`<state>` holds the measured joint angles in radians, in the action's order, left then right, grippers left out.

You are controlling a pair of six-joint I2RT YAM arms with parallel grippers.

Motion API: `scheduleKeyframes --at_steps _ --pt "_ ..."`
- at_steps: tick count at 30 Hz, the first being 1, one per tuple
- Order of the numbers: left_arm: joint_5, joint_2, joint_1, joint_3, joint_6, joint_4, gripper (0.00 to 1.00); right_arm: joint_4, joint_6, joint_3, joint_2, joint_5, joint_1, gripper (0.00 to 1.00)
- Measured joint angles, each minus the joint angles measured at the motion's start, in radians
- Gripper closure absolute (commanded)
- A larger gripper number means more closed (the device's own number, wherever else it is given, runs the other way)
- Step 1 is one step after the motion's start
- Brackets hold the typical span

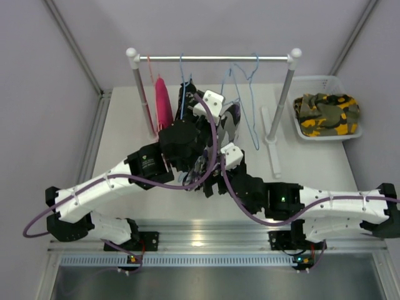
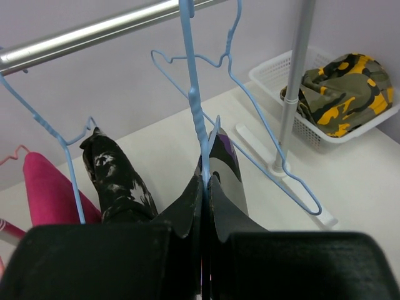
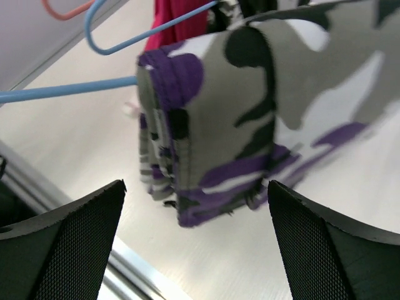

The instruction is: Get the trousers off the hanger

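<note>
My left gripper (image 2: pixel 206 182) is shut on the stem of a blue hanger (image 2: pixel 195 94) that hangs from the rail (image 2: pixel 94 34). The purple-white-black camouflage trousers (image 2: pixel 226 164) hang on that hanger, right behind the fingers. In the right wrist view these trousers (image 3: pixel 237 94) hang folded above and between the wide-open jaws of my right gripper (image 3: pixel 195 182), not touching them. The black, white-printed trousers (image 2: pixel 119 175) and the hot pink trousers (image 2: pixel 47 187) hang to the left. The yellow-olive camouflage trousers (image 1: pixel 328 112) lie in the basket.
A white basket (image 1: pixel 325 81) stands at the back right beside the rack's right post (image 1: pixel 284 100). An empty blue hanger (image 2: pixel 275 156) hangs to the right on the rail (image 1: pixel 212 58). A coral hanger (image 1: pixel 150 65) carries the pink pair (image 1: pixel 164 103).
</note>
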<state>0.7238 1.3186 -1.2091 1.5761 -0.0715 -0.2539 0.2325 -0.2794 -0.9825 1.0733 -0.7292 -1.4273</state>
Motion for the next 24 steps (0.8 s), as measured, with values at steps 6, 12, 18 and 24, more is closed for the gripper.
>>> scheduleKeyframes --at_steps 6,12,18,24 --pt "0.055 0.002 -0.002 -0.010 -0.019 0.026 1.00 0.002 0.000 -0.013 0.007 -0.245 -0.063 0.06" --pt "0.091 0.002 -0.012 -0.017 -0.028 0.053 1.00 -0.024 0.019 -0.033 0.062 -0.369 -0.082 0.06" --pt "0.110 0.004 -0.032 -0.017 -0.037 0.087 1.00 -0.099 0.068 -0.032 0.069 -0.388 -0.083 0.06" --pt "0.116 0.016 -0.041 -0.017 -0.044 0.101 1.00 -0.128 0.086 -0.032 0.045 -0.384 -0.083 0.07"
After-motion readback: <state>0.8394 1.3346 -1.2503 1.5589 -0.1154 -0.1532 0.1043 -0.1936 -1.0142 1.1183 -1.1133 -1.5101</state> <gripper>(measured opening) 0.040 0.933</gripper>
